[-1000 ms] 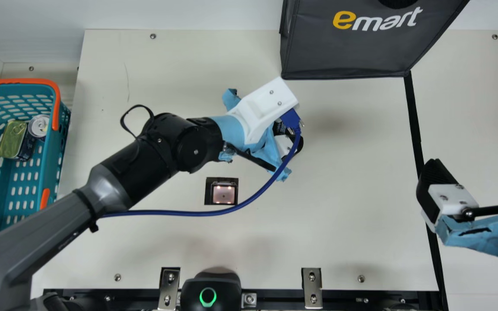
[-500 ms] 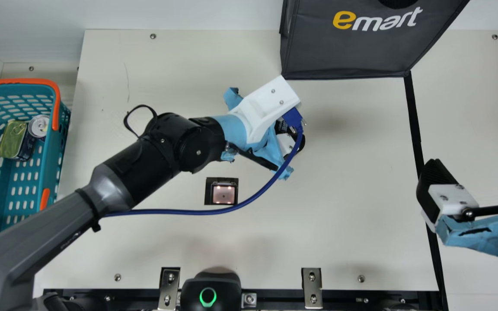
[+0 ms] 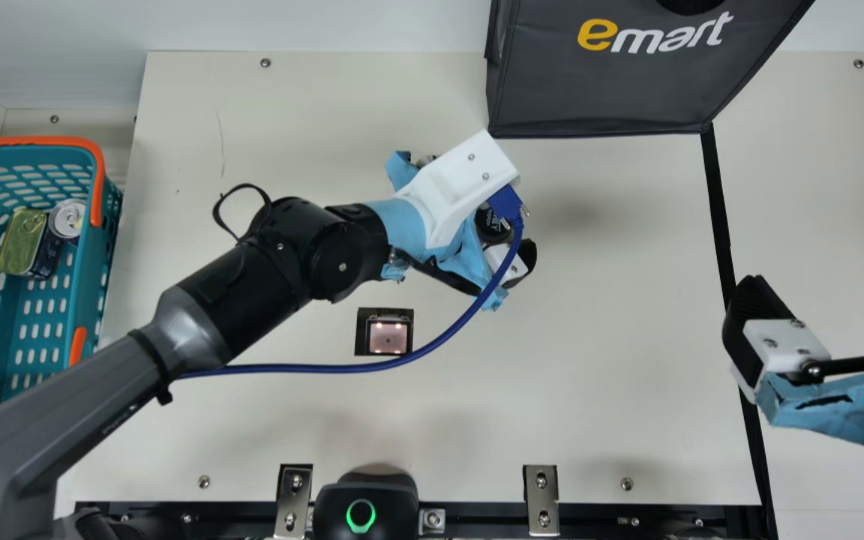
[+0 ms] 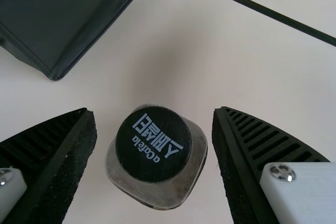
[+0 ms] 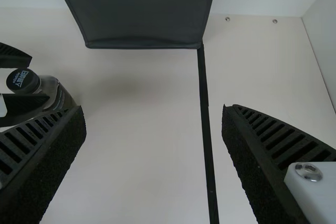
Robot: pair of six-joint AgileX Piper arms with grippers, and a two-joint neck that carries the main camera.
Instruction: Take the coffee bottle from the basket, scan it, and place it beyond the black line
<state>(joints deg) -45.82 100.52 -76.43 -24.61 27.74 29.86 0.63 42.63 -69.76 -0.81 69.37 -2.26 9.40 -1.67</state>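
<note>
In the main view, seeing the left tool (image 3: pixel 479 211) hanging above the bench (image 3: pixel 597 337), right of the scanner window (image 3: pixel 388 337), and catching the cap of the coffee bottle (image 3: pixel 491 228) beneath, left of the black line (image 3: pixel 718 210). Finding the right tool (image 3: pixel 822 289) hanging at the right, spread wide, holding nothing. Noticing yellow and white lettering on the dark bag (image 3: pixel 604 90) at the far side, and a can (image 3: pixel 67 219) and a green-topped tin (image 3: pixel 22 241) resting in the basket (image 3: pixel 89 277) at the left.

In the left wrist view, looking down on white print crossing the round dark cap, with the left tool standing wide around the coffee bottle, leaving gaps on both sides.

In the right wrist view, spotting the coffee bottle standing upright, again showing white print on the cap, and the right tool's fingers parting widely around nothing.
</note>
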